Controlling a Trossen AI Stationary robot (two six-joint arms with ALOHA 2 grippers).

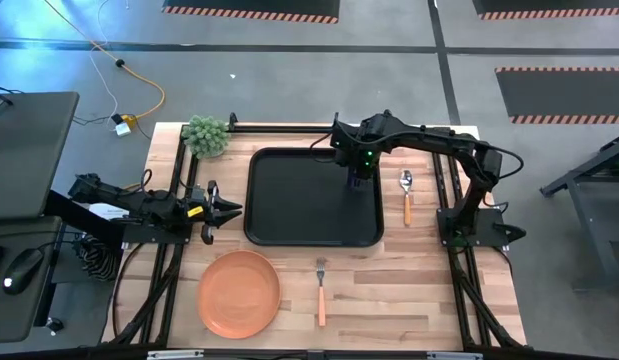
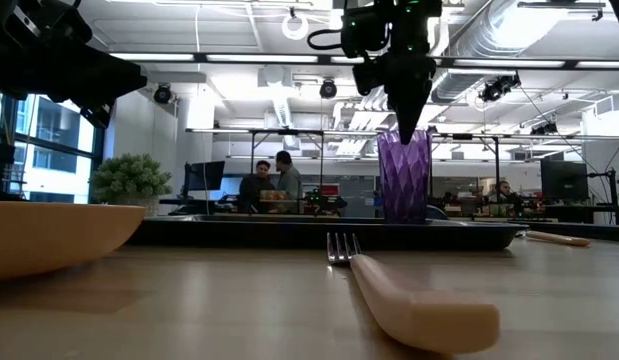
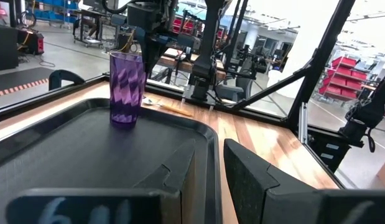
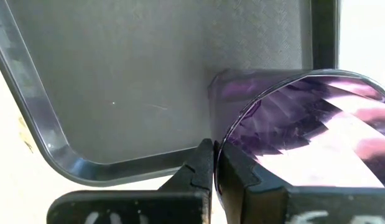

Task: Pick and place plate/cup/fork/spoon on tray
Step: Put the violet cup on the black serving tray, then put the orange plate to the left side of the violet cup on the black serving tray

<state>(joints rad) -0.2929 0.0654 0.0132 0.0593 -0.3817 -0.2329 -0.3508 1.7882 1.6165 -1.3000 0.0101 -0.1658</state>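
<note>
The dark purple cup [image 2: 403, 177] stands upright on the black tray [image 1: 289, 200], near its far right corner, with my right gripper [image 2: 407, 122] shut on its rim from above. In the high view that gripper [image 1: 356, 177] hides the cup. The orange plate [image 1: 239, 293] lies flat on the table near the front left. The fork [image 1: 321, 290] lies to its right, tines toward the tray. The spoon [image 1: 407, 195] lies to the right of the tray. My left gripper [image 1: 225, 210] waits open and level at the tray's left edge, with nothing between its fingers [image 3: 180, 174]. My right gripper pinches the cup's wall at the rim [image 4: 221, 144], one finger [image 4: 201, 168] outside the cup and one [image 4: 239, 177] inside. The fingers come from above, pointing down. The cup stays upright, and its base [image 3: 122, 121] looks to be resting on the tray's floor.
A small green plant [image 1: 206, 135] stands at the table's far left corner. Black frame bars [image 1: 159, 280] run along both table sides. People [image 2: 269, 185] sit in the room behind. Most of the tray floor [image 3: 86, 155] is bare.
</note>
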